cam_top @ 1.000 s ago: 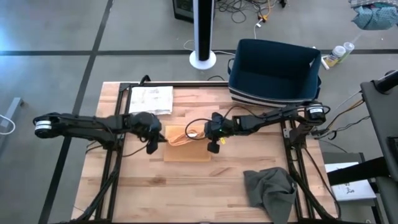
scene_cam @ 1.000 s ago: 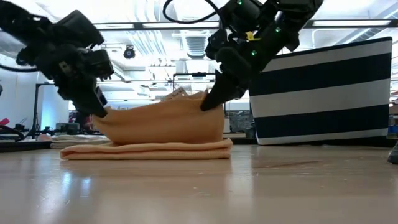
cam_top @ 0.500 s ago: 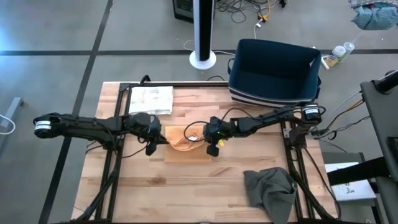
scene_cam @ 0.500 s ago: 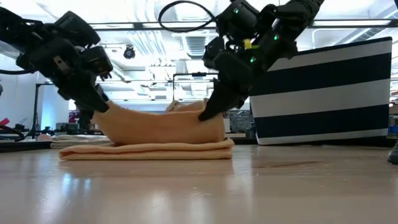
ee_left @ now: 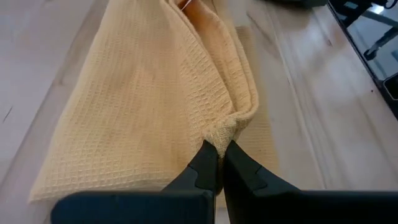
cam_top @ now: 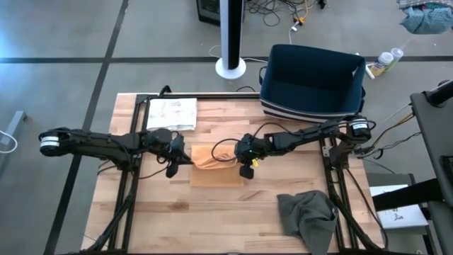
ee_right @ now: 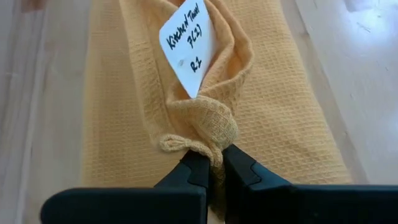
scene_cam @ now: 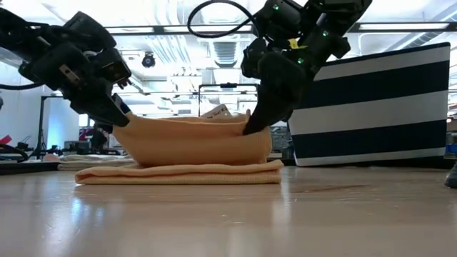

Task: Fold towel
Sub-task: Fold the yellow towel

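Nearest the front edge of the table [cam_top: 212, 227], toward your right side, a crumpled grey cloth [cam_top: 306, 214] lay untouched. At mid-table you had the orange towel [cam_top: 214, 166] partly folded: its lower layers rested flat on the wood while an upper layer was lifted off them, stretched between your two grippers. Your left gripper [cam_top: 180, 160] was clenched on one raised corner, its fingers [ee_left: 205, 167] pinching the waffle weave there. Your right gripper [cam_top: 245, 161] was clamped on the opposite raised corner, its fingertips [ee_right: 198, 169] bunching the fabric just beside a white handwritten tag [ee_right: 188, 51]. Farther back, near the left rear corner, a folded white cloth lay flat. Farthest from you, the dark blue bin [cam_top: 313, 79] with a striped side stood at the right rear edge.
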Tool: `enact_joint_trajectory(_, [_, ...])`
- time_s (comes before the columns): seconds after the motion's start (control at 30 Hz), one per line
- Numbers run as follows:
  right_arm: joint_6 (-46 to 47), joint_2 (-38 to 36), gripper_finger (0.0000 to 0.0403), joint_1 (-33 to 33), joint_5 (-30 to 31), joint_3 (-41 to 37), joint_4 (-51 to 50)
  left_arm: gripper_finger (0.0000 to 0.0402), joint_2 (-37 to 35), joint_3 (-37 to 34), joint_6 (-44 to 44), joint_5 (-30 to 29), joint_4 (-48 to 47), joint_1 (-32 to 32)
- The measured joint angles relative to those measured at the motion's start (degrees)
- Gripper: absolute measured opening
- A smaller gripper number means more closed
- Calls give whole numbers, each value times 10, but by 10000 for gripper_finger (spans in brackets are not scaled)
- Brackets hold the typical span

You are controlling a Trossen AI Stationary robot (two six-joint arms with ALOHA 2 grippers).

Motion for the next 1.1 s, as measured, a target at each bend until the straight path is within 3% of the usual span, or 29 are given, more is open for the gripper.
enact_joint_trajectory(0.13, [4, 16, 8, -1, -8, -6, 11, 1, 42, 0, 21, -4, 15, 0])
enact_joint_trajectory(0.37, [-4, 88, 8, -3, -8, -4, 25, 1, 175, 0, 14, -5, 90, 0])
enact_joint_trajectory(0.6, [-54, 97, 8, -33, 22, 1, 30, 1, 254, 3, 0, -25, 129, 10])
enact_joint_trajectory(0.8, [-112, 101, 8, -88, 31, 34, 18, 1, 212, 5, 38, -57, 122, 75])
enact_joint_trajectory(0.97, [-146, 92, 8, -113, 32, 82, -7, 1, 138, 39, 79, -60, -10, 146])
enact_joint_trajectory(1.1, [-167, 63, 8, -103, 22, 130, -66, 1, 54, 76, 88, -55, -121, 132])
